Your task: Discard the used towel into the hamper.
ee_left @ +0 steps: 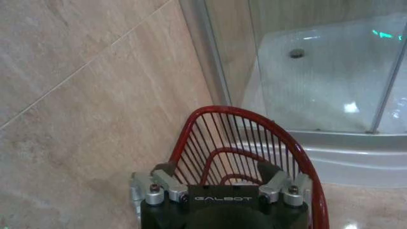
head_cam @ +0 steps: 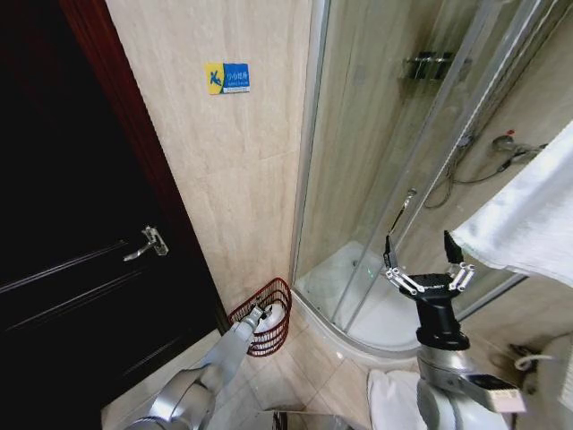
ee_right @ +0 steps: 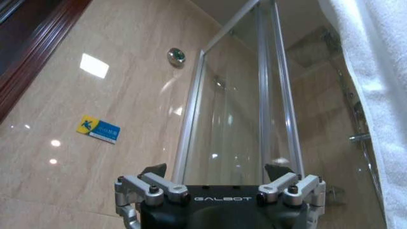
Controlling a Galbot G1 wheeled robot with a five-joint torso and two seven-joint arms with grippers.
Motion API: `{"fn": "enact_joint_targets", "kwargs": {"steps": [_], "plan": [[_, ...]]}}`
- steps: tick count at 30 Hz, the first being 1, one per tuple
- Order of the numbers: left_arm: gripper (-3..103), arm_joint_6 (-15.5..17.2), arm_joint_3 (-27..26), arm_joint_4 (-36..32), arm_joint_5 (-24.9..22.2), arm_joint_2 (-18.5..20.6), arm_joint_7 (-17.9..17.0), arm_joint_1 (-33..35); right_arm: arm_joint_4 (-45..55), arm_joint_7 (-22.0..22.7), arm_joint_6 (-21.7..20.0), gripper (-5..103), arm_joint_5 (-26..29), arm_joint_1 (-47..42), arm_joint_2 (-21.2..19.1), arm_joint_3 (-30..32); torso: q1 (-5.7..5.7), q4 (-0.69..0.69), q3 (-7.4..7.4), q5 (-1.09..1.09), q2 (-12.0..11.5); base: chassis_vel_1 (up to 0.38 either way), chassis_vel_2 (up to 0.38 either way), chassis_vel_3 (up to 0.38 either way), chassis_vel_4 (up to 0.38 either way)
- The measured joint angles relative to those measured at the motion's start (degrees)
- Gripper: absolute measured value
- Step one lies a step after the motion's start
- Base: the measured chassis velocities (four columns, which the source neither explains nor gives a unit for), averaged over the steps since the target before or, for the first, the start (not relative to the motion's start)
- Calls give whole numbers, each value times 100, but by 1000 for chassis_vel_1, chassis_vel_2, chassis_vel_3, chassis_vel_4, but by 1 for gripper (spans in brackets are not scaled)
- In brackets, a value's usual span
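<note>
The hamper [head_cam: 266, 315] is found on the floor at lower centre of the head view, against the tiled wall [head_cam: 242, 179] and just beside the shower enclosure [head_cam: 394, 179]. The left gripper [head_cam: 258, 315] is held at the hamper's rim, fingers spread and gripping nothing; in the left wrist view the wire basket opens directly beyond it. The towel [head_cam: 528, 224] hangs at the right edge of the head view, its long edge running up and right. The right gripper [head_cam: 423, 253], raised and released, is placed just left of the towel's lower corner, and is the nearer arm. The towel is cut off by the frame edge; contact cannot be confirmed.
</note>
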Motion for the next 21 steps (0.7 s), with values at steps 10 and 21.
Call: {"fn": "enact_joint_targets", "kwargs": {"steps": [10, 21], "plan": [[100, -54, -120, -28, -2, -19, 62, 91, -2, 9, 2, 100, 50, -27, -2, -7, 0, 0, 0, 0, 0, 0, 0, 0, 0], [100, -150, -499, -97, 7, -123, 216, 259, 45, 0, 44, 100, 59, -171, -12, 32, 0, 0, 0, 0, 0, 0, 0, 0, 0]]}}
